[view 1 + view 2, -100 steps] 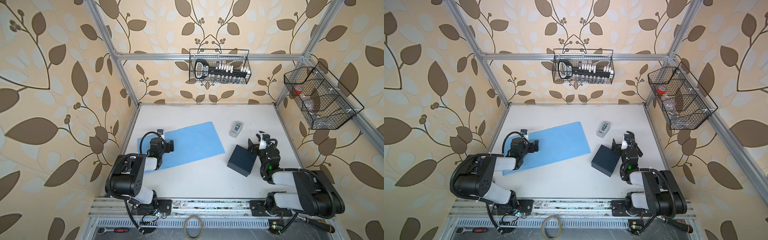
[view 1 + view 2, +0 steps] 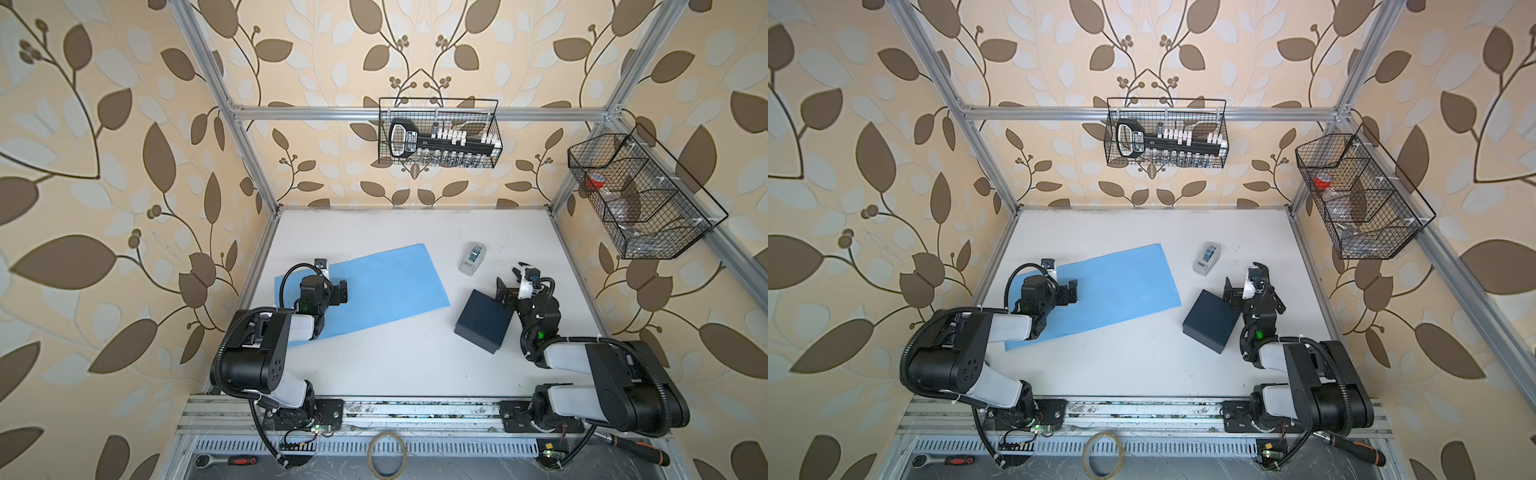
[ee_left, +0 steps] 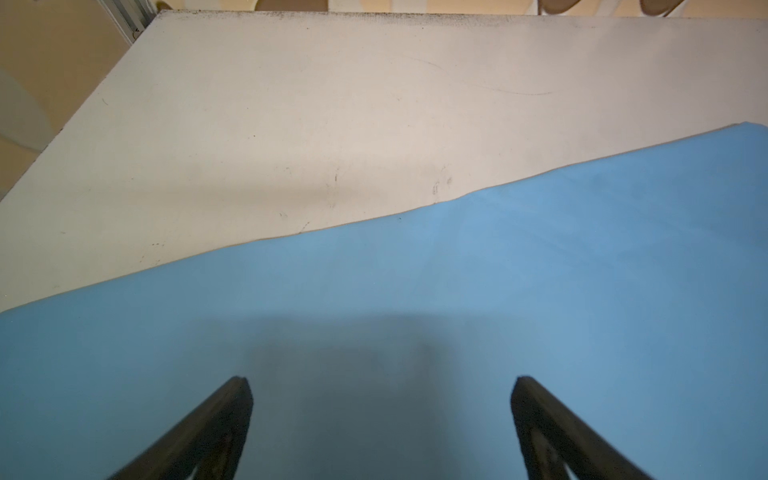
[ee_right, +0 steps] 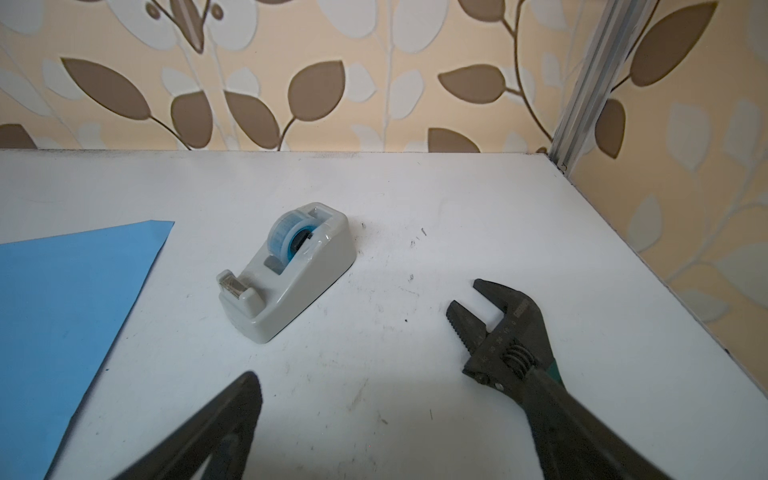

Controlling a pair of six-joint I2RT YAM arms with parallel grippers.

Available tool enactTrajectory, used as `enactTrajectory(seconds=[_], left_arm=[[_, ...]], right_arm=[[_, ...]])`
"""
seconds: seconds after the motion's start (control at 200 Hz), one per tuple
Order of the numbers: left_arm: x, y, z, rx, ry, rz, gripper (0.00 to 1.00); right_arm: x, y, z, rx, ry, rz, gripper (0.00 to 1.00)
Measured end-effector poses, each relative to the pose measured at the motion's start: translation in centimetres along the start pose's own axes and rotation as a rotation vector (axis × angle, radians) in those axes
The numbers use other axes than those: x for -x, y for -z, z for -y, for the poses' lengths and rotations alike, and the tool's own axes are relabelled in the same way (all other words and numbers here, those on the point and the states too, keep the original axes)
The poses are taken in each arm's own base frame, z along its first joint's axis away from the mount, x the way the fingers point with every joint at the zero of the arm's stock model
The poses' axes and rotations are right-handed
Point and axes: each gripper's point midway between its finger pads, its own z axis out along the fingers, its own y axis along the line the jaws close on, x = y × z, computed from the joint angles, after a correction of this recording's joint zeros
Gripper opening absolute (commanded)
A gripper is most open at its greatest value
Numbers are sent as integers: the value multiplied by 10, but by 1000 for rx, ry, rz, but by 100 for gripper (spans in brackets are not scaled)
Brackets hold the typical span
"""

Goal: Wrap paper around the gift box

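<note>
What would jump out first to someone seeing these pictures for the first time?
A sky-blue paper lies flat on the left of the white table, with the open left end effector over it. A dark box sits apart from it on the right, beside the right end effector, with a tape dispenser behind.

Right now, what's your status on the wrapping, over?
Left gripper open above the paper. Right gripper open beside the gift box. Box bare, apart from the paper. Wrench lies by right gripper.
</note>
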Motion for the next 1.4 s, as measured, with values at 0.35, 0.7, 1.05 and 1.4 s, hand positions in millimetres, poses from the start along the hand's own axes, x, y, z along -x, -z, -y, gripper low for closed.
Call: enactTrajectory(seconds=[0.35, 0.7, 1.05, 1.4], left_arm=[[0, 0, 0, 0, 0, 0, 99], [0, 0, 0, 0, 0, 0, 99], [0, 0, 0, 0, 0, 0, 99], [0, 0, 0, 1, 0, 0, 99]], right_arm=[[0, 0, 0, 0, 0, 0, 100], [0, 0, 0, 0, 0, 0, 100], [0, 0, 1, 2, -1, -1, 100], [0, 0, 5, -18, -3, 0, 100]])
